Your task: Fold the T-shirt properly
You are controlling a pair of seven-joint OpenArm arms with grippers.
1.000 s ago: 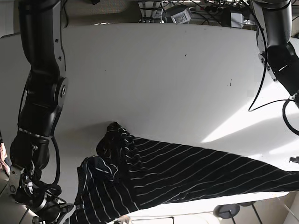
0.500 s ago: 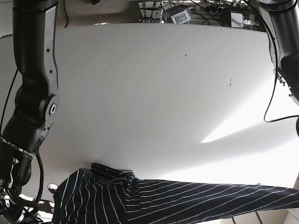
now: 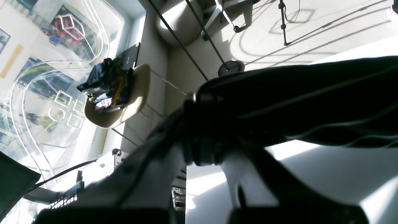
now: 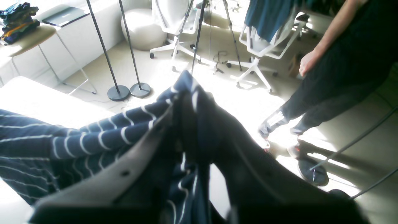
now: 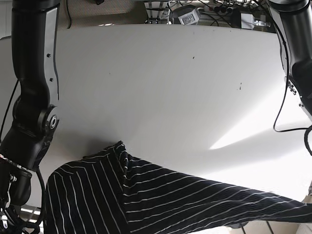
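The T-shirt is dark navy with thin white stripes. It hangs stretched between my grippers, well above the white table, with a raised fold near its left part. In the right wrist view my right gripper is shut on the striped T-shirt, with cloth bunched over the fingers. In the left wrist view my left gripper is a dark silhouette shut on the T-shirt, which stretches away to the right. Both grippers are out of frame in the base view; only the arms show at the left and right edges.
Cables and boxes line the table's far edge. A person stands beside the table in the right wrist view, near tripod stands and office chairs. A chair with piled clothes shows in the left wrist view.
The shirt swung toward the near side, then came partly back in the air above the table, spread wider with a fold peak at left. Both arms shifted outward and up.
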